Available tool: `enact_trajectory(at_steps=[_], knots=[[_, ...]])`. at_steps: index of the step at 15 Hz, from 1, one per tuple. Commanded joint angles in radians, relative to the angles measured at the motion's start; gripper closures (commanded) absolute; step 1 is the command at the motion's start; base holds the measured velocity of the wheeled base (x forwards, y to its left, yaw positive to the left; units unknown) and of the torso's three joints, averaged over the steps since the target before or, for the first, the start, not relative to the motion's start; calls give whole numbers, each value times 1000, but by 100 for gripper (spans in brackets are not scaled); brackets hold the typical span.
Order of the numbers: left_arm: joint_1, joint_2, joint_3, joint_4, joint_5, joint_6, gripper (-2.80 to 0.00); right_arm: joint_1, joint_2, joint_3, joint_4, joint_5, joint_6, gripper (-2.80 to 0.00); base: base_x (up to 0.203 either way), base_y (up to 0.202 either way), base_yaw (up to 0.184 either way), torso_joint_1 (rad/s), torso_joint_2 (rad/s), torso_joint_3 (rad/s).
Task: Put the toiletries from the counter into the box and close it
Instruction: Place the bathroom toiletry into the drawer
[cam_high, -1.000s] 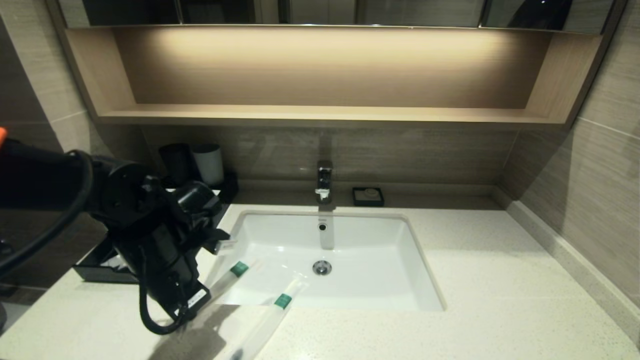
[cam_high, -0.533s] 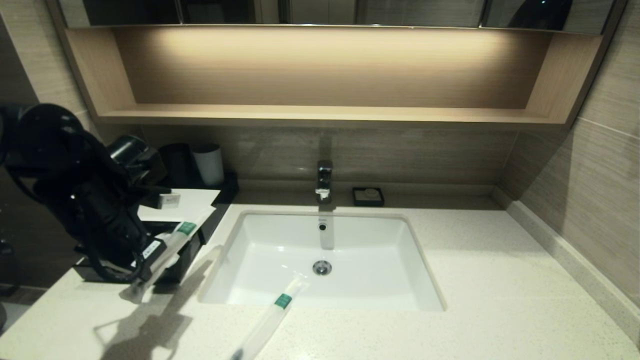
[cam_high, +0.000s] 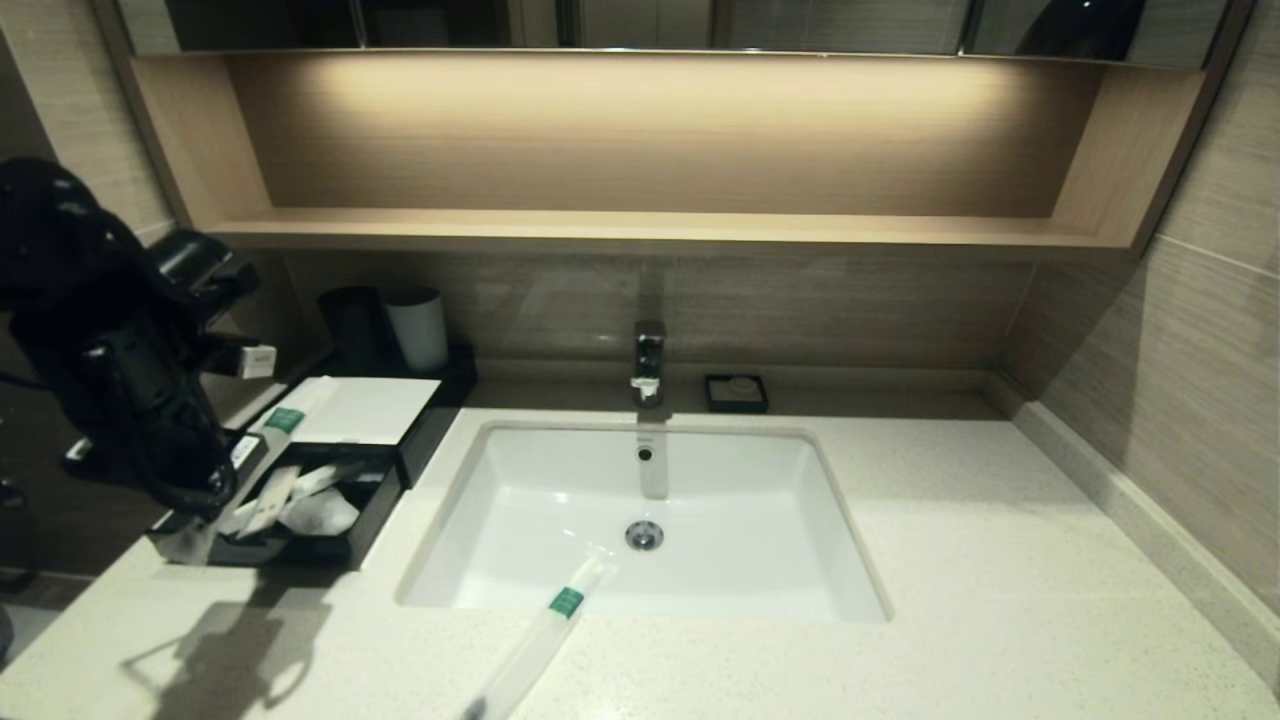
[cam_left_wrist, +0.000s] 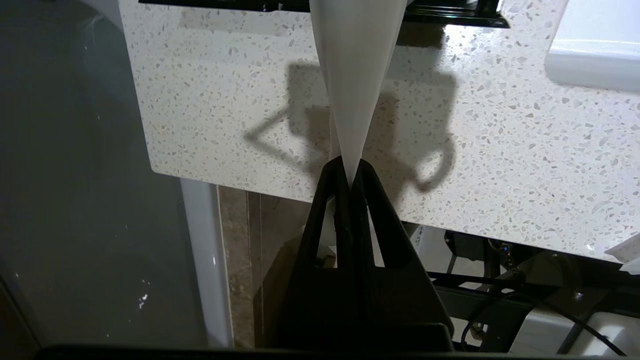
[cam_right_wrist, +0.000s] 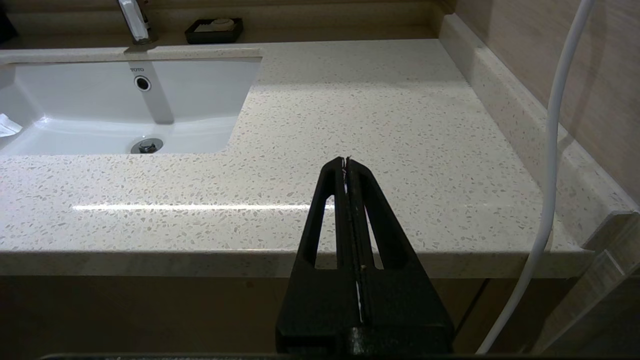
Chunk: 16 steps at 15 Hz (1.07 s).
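Pinches the near end of one sachet (cam_left_wrist: 356, 75) flat between the fully closed fingers of the left gripper (cam_left_wrist: 351, 172), out past the left front corner of the counter (cam_high: 950, 560). Carries it slanted up over the box (cam_high: 425, 440), green-banded end above the white top panel (cam_high: 370, 410) and not over the open drawer (cam_high: 290, 552). Shows white packets (cam_high: 320, 512) already lying in that drawer, partly hidden by the arm. Leaves one more sachet (cam_high: 540, 640) on the counter at the front lip of the sink (cam_high: 700, 490), tip poking over the basin. Has the right gripper (cam_right_wrist: 346, 162) shut on nothing, parked before the counter's front edge on the right side. Risks, by judgement: letting go here would likely drop the sachet half on the panel and half across the drawer rim, and so block the closing. Could also snag the limp film on the drawer wall on the way down, buckling instead of sliding in. Depends on a thin pinch at the very end, so a quick swing might pull the film free and send it off the counter corner to the floor. Might knock the last sachet into the basin with a careless approach from the front. Would jam on any end left sticking out of the drawer.
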Motion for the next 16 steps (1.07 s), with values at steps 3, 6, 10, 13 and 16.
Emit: enact_trajectory(at_steps=[3, 6, 10, 13, 16], knots=[[70, 20, -3, 23, 3, 2, 0, 0, 1, -1, 0, 0, 1, 0, 0, 0, 0, 0, 0, 0], [92, 16, -3, 29, 6, 6, 0, 0, 1, -1, 0, 0, 1, 0, 0, 0, 0, 0, 0, 0], [109, 21, -3, 56, 6, 14, 0, 0, 1, 0, 0, 0, 1, 0, 0, 0, 0, 0, 0, 0], [118, 34, -4, 64, 8, 14, 0, 0, 1, -1, 0, 0, 1, 0, 0, 0, 0, 0, 0, 0], [118, 55, -9, 76, 14, 13, 0, 0, 1, -1, 0, 0, 1, 0, 0, 0, 0, 0, 0, 0]])
